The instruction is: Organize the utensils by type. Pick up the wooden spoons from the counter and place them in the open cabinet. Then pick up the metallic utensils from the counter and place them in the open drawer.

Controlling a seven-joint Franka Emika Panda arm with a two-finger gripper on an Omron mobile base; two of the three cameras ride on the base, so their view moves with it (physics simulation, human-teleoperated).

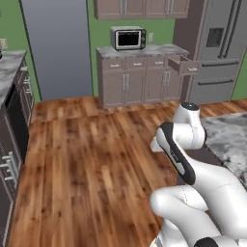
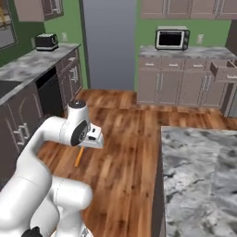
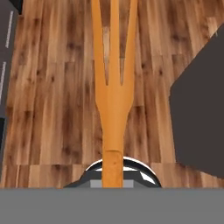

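One orange wooden utensil (image 3: 113, 100) with three long prongs — a fork-like spoon. One microwave (image 1: 129, 38), one toaster (image 2: 46, 41), one steel refrigerator (image 1: 219, 48). One open drawer (image 1: 185, 64) pulled out of the far base cabinets — and three marbled stone tops: the far counter (image 2: 185, 50), the left run (image 2: 32, 62), the near one (image 2: 203, 180)
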